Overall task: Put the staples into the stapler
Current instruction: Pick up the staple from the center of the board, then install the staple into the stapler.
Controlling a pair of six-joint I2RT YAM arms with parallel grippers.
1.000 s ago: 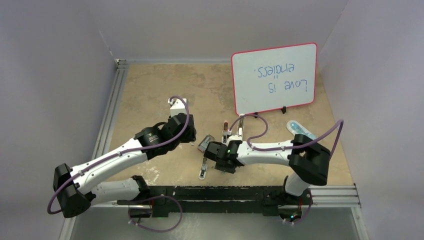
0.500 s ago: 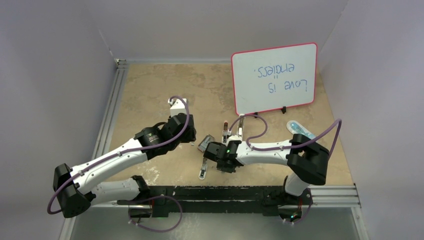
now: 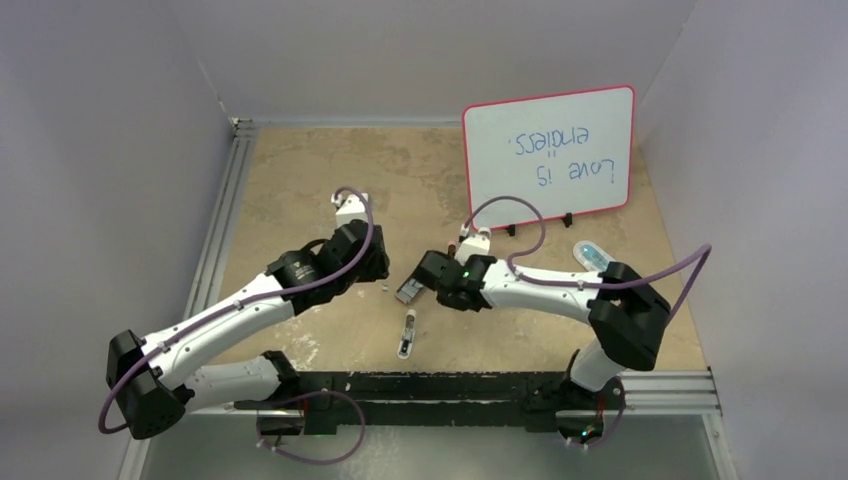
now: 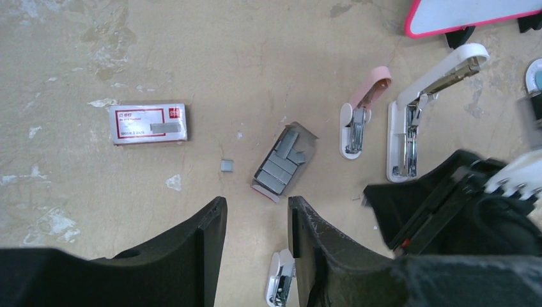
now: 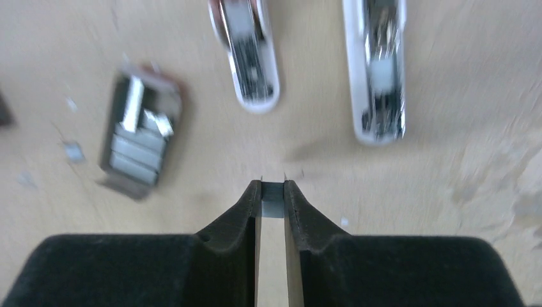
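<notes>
One staple strip [image 5: 273,203] is pinched in our right gripper [image 5: 273,187], over the middle of the surface [image 5: 447,160], short of the open pink stapler [image 5: 246,51]. Our left gripper [image 4: 255,204] hangs spread and empty. More staples [image 4: 278,167] lie in their tray [image 4: 308,132] nearby; we judge loading not yet done.

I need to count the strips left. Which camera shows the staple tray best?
The left wrist view: the staple tray lies sharp, whole and unobstructed near the middle of the picture. The right wrist view shows it blurred, off to the left. The top view shows it only as a tiny grey patch.
</notes>
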